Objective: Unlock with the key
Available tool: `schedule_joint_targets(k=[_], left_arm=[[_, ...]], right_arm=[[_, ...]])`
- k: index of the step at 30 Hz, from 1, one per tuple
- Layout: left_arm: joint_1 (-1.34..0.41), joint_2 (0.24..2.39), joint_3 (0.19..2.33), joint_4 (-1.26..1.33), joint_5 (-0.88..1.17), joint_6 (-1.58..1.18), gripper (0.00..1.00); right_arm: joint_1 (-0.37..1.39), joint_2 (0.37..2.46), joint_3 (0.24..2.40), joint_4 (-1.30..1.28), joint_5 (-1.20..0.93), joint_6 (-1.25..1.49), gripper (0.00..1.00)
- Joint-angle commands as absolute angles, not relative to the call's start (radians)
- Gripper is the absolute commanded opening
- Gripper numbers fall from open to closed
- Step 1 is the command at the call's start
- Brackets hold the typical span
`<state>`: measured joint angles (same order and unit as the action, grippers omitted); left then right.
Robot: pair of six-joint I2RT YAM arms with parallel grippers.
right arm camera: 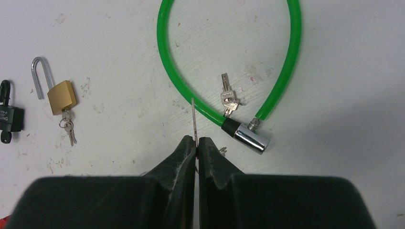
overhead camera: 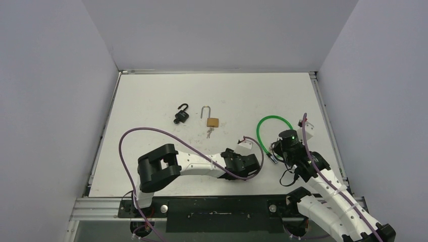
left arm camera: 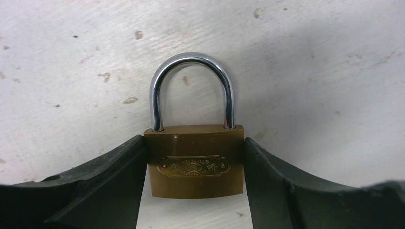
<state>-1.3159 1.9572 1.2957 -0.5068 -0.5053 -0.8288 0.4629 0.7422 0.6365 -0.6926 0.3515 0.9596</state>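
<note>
- Padlock (left arm camera: 193, 162): embossed oval nameplate on brass face, characters too small to read.
- Black lock (right arm camera: 9, 119): white lettering, cut off at frame edge, illegible.

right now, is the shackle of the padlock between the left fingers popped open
No, both legs of the shackle are seated in the body of the brass padlock.

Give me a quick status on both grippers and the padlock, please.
Left gripper grips brass padlock, shackle closed. Right gripper shut on key. Green cable lock just ahead.
</note>
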Motion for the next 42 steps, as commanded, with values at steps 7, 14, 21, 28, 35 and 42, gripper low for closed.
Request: schedule_joint_targets(k=[7, 14, 21, 28, 35, 42], left_arm=[[-1.170, 1.799, 1.125, -0.584, -0.528, -0.862, 0.47], [-1.008, 1.665, 0.975, -0.568, -0.484, -0.924, 0.50], [-0.953, 1.659, 0.923, -0.540, -0.414, -0.950, 0.71], [-0.951, 1.693, 0.925, -0.570, -0.374, -0.998, 0.75], [-0.923, 1.754, 0.926, -0.599, -0.342, -1.028, 0.53], [-0.866, 1.661, 0.996, -0.529, -0.303, -0.992, 0.39]], right_arm=[[0.454, 0.721, 0.662, -0.614, 0.271, 0.899, 0.00], [0.454, 0.771, 0.663, -0.524, 0.192, 0.843, 0.00], [0.454, 0.826, 0.661, -0.448, 0.138, 0.807, 0.00], [0.454, 0.850, 0.649, -0.406, 0.115, 0.805, 0.00], [0.454, 0.861, 0.631, -0.374, 0.095, 0.801, 0.00], [0.454, 0.874, 0.627, -0.265, -0.068, 0.715, 0.00]])
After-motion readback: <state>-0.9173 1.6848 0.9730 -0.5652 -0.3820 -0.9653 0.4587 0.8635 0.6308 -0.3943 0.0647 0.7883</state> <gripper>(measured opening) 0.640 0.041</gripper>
